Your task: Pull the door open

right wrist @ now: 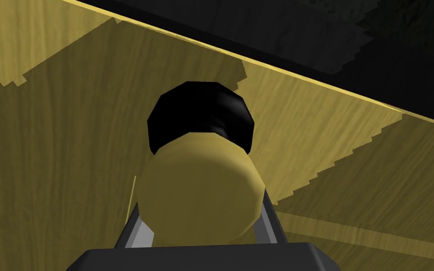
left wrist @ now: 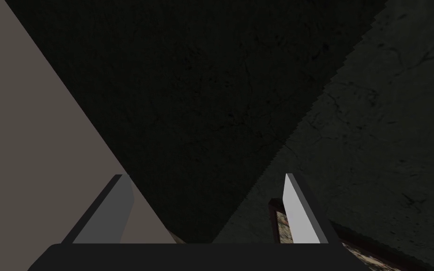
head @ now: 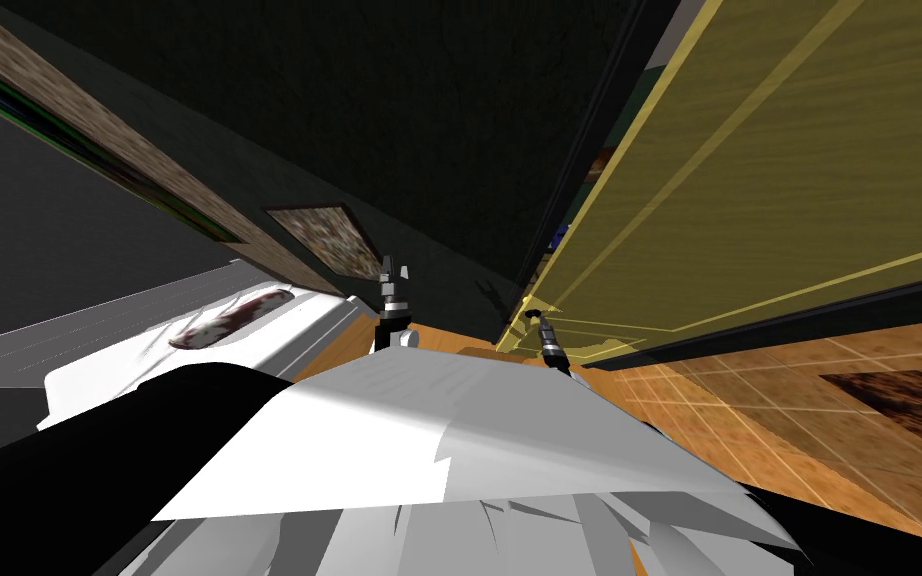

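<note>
A yellow wooden door (head: 749,180) stands ajar on my right, its free edge close to my chest. In the right wrist view its round yellow knob (right wrist: 199,188) on a black base (right wrist: 199,115) sits between my right gripper's (right wrist: 199,230) fingers, which press the knob's sides. In the head view the right gripper (head: 539,325) is small at the door's edge, where the knob (head: 529,316) shows. My left gripper (head: 394,272) is raised beside a dark wall, open with nothing between its fingers (left wrist: 298,211).
A dark wall (head: 349,90) runs ahead, with a framed picture (head: 334,238) on it. A white counter with a basin (head: 234,315) lies at the left. Tiled orange floor (head: 799,400) with a dark mat (head: 909,395) spreads to the right.
</note>
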Robot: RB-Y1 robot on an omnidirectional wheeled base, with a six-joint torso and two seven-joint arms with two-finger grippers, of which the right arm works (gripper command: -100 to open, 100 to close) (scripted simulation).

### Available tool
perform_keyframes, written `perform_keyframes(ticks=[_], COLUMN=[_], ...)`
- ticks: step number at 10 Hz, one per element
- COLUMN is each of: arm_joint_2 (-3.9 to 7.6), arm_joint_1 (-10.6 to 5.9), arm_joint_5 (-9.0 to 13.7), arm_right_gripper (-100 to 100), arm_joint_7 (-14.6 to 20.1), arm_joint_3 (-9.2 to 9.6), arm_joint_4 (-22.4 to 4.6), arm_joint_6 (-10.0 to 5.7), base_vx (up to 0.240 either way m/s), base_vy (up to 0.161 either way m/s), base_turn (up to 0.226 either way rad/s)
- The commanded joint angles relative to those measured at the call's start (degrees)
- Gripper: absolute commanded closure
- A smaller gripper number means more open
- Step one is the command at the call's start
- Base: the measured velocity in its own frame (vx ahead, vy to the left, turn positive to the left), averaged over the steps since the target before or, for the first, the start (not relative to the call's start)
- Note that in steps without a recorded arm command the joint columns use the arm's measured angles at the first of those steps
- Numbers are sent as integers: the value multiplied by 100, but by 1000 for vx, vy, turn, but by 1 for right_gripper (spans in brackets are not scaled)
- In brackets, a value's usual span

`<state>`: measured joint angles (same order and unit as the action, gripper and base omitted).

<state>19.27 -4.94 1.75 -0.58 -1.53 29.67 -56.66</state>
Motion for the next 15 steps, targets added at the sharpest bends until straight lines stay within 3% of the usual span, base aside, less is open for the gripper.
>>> perform_keyframes(ticks=[1,3,15], arm_joint_2=[-72,-72,-72], arm_joint_1=[71,53,-2], arm_joint_5=[-21,135,608], arm_right_gripper=[100,100,100], arm_joint_7=[22,415,1930], arm_joint_3=[52,123,338], arm_joint_4=[184,185,189], arm_joint_6=[83,112,199], base_vx=[0,-27,-33], base_vy=[0,-20,-19], base_turn=[0,70,46])
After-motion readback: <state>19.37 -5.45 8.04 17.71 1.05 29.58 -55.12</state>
